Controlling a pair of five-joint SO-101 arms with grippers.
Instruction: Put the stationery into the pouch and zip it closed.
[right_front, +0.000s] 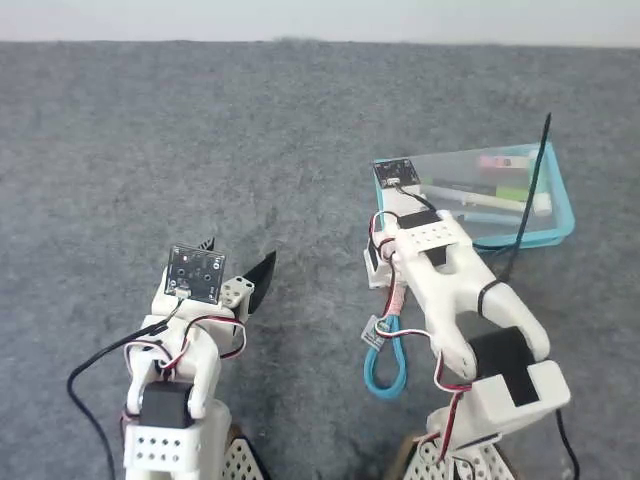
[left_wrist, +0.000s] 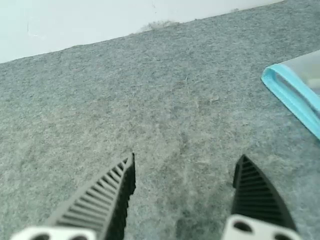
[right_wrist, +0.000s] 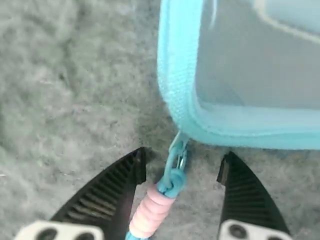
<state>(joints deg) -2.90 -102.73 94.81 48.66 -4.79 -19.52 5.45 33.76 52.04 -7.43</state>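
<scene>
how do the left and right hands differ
The left hand is over bare mat, empty; the right hand straddles the zip pull at the pouch corner. The left hand sits apart from the pouch; the right hand is beside it. Both are open.

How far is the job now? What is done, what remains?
Done: stationery lies inside the pouch. In hand: the open right tool straddles the zip pull at the pouch's corner, not gripping it; the left tool hangs open over the table. Left: zipping, if the zip is not shut already; I cannot tell.
</scene>
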